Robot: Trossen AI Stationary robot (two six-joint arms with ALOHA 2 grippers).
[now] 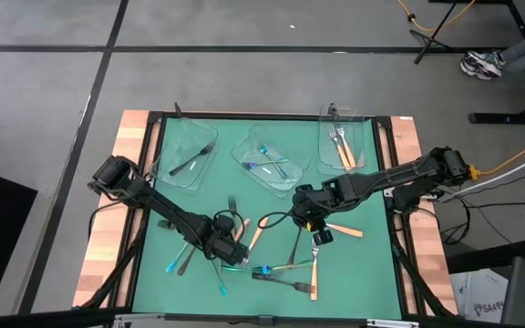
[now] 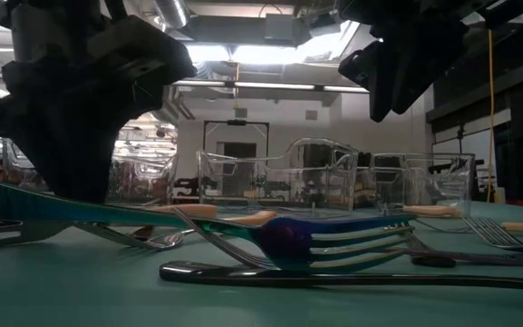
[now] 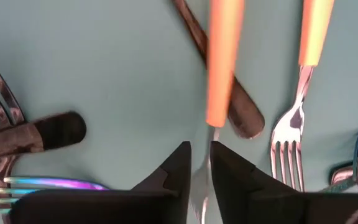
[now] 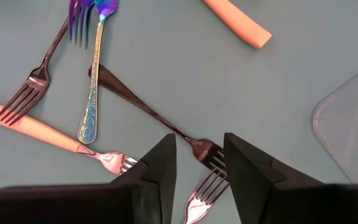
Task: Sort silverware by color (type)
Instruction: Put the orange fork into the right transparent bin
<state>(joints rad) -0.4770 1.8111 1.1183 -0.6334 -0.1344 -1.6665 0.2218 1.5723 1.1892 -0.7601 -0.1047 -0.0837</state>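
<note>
Silverware lies scattered on the green mat (image 1: 372,273): dark forks, iridescent blue-purple pieces (image 2: 325,241) and silver forks with orange handles (image 1: 314,273). My left gripper (image 3: 201,163) is low over the near middle of the mat (image 1: 233,253), pointing down. Its fingers stand a narrow gap apart around an orange-handled fork (image 3: 224,62). My right gripper (image 4: 196,155) hangs open above the mat's middle (image 1: 314,228). Below its gap lies the head of a dark fork (image 4: 207,151), which crosses a silver fork head (image 4: 201,190) on the mat. My left gripper comes from above with its fingertips on either side of the orange-handled fork's thin silver neck (image 3: 209,140), just below the handle. The neck runs close beside one finger (image 3: 229,168). I cannot tell whether a finger touches it.
Three clear trays stand along the mat's far side: the left (image 1: 167,159) holds a dark fork, the middle (image 1: 244,150) iridescent pieces, the right (image 1: 358,137) orange-handled forks. More forks lie around both grippers. A wooden frame (image 1: 108,228) edges the mat.
</note>
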